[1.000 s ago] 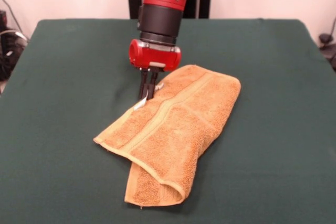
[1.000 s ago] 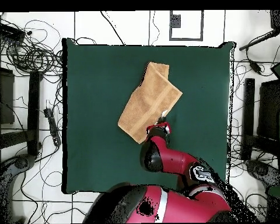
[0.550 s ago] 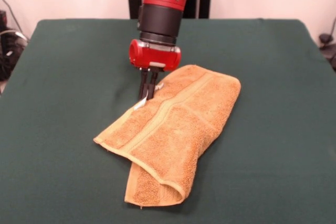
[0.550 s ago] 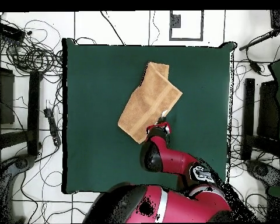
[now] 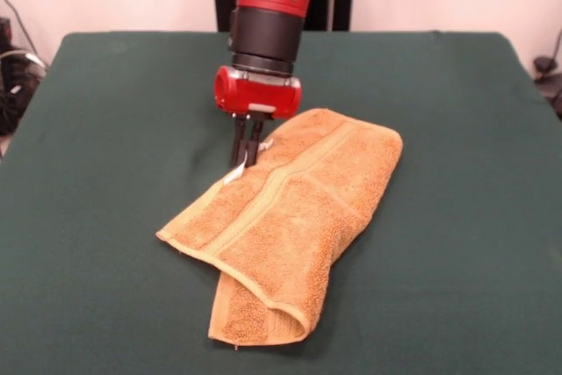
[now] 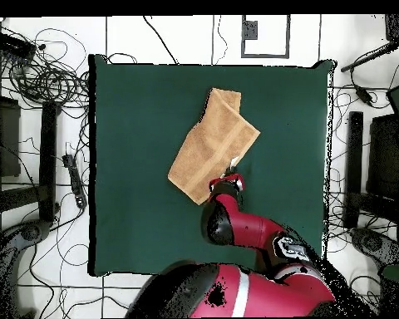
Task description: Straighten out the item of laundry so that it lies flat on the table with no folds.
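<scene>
Folded and rumpled on the table (image 5: 105, 243): the item of laundry (image 5: 290, 226), an orange-tan towel lying a little toward 12 o'clock of centre in the overhead view, one corner doubled under at the nearest end in the front view, a woven border band running along its length. Planted at the towel's far edge, at about 11 o'clock from the towel's middle in the front view: the gripper (image 5: 246, 157), dark fingers drawn close together and pressed down on the cloth's rim beside a small white tag (image 5: 234, 175), apparently pinching that edge. Above, the red and black arm (image 5: 263, 24). Beyond the table's edges in the overhead view, tangled cables (image 6: 45, 75) on a pale floor. No legible writing.
</scene>
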### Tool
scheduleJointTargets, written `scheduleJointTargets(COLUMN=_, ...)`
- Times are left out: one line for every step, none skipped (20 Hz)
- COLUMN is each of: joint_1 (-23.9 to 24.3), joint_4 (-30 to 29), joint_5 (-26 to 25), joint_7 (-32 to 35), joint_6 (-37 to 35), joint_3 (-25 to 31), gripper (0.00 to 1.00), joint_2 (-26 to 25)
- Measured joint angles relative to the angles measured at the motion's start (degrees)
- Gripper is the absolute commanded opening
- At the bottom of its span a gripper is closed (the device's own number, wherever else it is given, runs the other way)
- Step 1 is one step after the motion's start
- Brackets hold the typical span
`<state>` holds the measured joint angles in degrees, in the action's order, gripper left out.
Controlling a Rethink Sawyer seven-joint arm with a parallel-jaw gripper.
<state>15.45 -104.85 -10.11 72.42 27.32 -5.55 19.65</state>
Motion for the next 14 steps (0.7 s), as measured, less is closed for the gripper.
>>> scheduleJointTargets(joint_1=0.42, joint_4=-0.05, joint_5=-0.42, joint_7=0.0, joint_6=0.01, joint_3=0.3, gripper=0.0, joint_2=0.07)
scheduleJointTargets(joint_1=1.65, joint_4=-0.16, joint_5=-1.83, joint_7=0.0, joint_6=0.08, joint_3=1.16, gripper=0.0, joint_2=0.25)
scheduleJointTargets(joint_1=3.53, joint_4=-0.29, joint_5=-4.1, joint_7=0.0, joint_6=0.38, joint_3=2.41, gripper=0.0, joint_2=0.42)
scheduleJointTargets(joint_1=4.96, joint_4=-0.37, joint_5=-5.87, joint_7=0.0, joint_6=0.66, joint_3=3.27, gripper=0.0, joint_2=0.48)
scheduleJointTargets(joint_1=6.54, joint_4=-0.44, joint_5=-7.82, joint_7=0.0, joint_6=1.04, joint_3=4.14, gripper=0.0, joint_2=0.51)
scheduleJointTargets(joint_1=7.56, joint_4=-0.47, joint_5=-9.06, joint_7=0.0, joint_6=1.3, joint_3=4.67, gripper=0.0, joint_2=0.51)
scheduleJointTargets(joint_1=8.64, joint_4=-0.51, joint_5=-10.28, joint_7=0.0, joint_6=1.53, joint_3=5.2, gripper=0.0, joint_2=0.51)
scheduleJointTargets(joint_1=10.88, joint_4=-0.56, joint_5=-12.73, joint_7=0.0, joint_6=2.0, joint_3=6.22, gripper=0.0, joint_2=0.48)
scheduleJointTargets(joint_1=12.83, joint_4=-0.57, joint_5=-14.7, joint_7=0.0, joint_6=2.34, joint_3=6.88, gripper=0.0, joint_2=0.45)
scheduleJointTargets(joint_1=14.78, joint_4=-0.58, joint_5=-16.67, joint_7=0.0, joint_6=2.68, joint_3=7.54, gripper=0.0, joint_2=0.41)
scheduleJointTargets(joint_1=15.95, joint_4=-0.59, joint_5=-17.77, joint_7=0.0, joint_6=2.88, joint_3=7.84, gripper=0.0, joint_2=0.38)
scheduleJointTargets(joint_1=18.65, joint_4=-0.61, joint_5=-20.21, joint_7=0.0, joint_6=3.32, joint_3=8.48, gripper=0.0, joint_2=0.28)
scheduleJointTargets(joint_1=21.21, joint_4=-0.63, joint_5=-22.37, joint_7=0.0, joint_6=3.7, joint_3=8.97, gripper=0.0, joint_2=0.15)
scheduleJointTargets(joint_1=22.23, joint_4=-0.65, joint_5=-23.2, joint_7=0.0, joint_6=3.88, joint_3=9.08, gripper=0.0, joint_2=0.08)
